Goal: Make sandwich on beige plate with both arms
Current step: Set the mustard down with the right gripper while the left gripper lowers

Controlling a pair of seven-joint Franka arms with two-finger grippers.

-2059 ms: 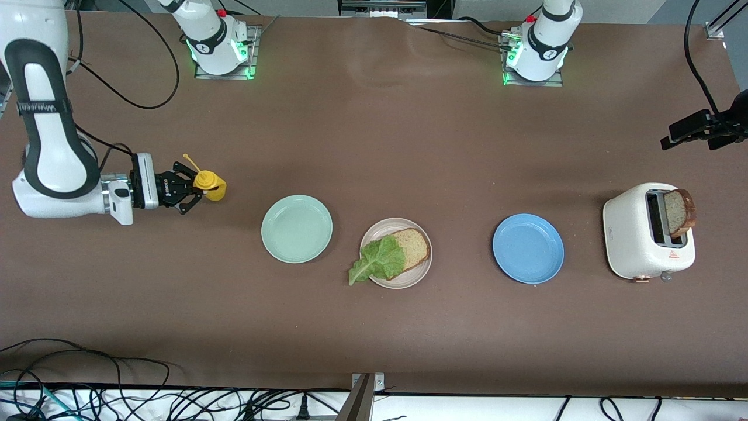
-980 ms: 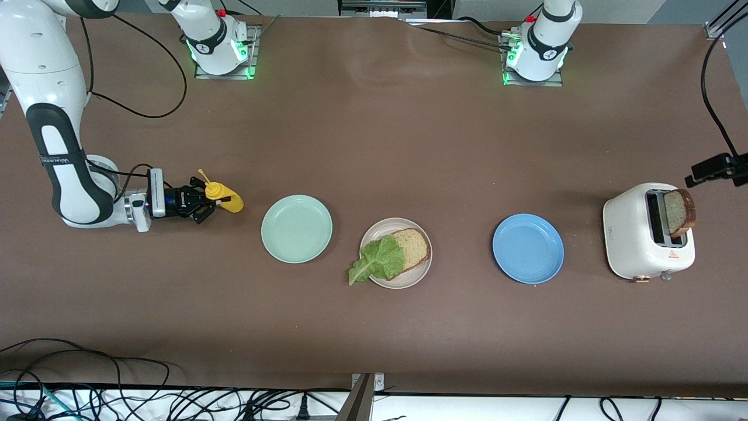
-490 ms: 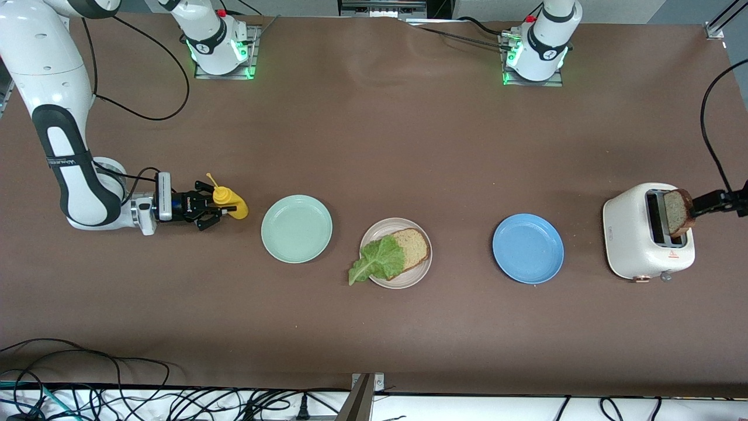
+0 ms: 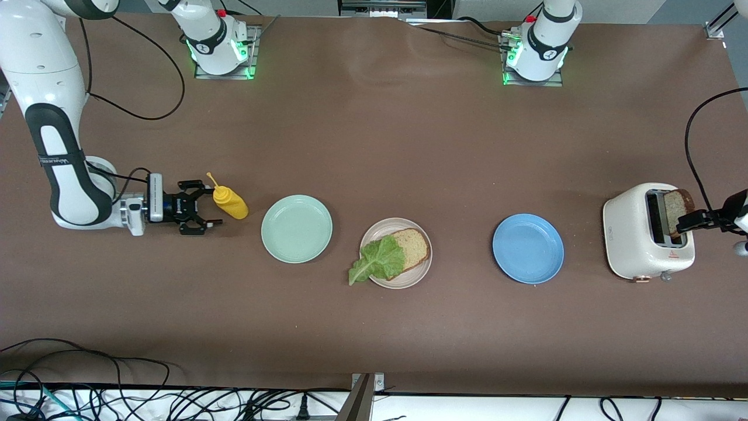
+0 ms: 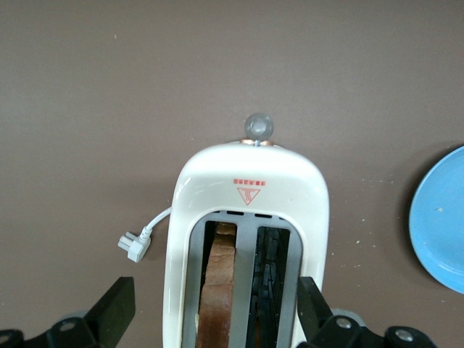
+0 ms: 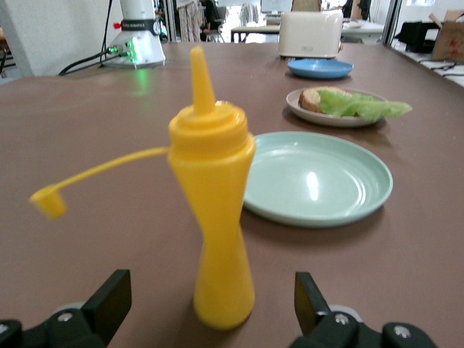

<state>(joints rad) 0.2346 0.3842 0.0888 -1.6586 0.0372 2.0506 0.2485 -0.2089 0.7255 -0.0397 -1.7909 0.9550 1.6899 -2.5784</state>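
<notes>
Letting go since a second ago, the right gripper stands spread wide just beside the upright yellow bottle, empty. The left gripper has come down over the toaster, fingers wide astride the bread slice in its slot. Lettuce half-covers another slice on the beige plate, between the mint plate and blue plate

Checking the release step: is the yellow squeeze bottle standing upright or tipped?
Upright. The yellow plastic squeeze bottle stands on its base on the brown table, nozzle up, cap dangling, just beyond the right end effector's open fingers.
</notes>
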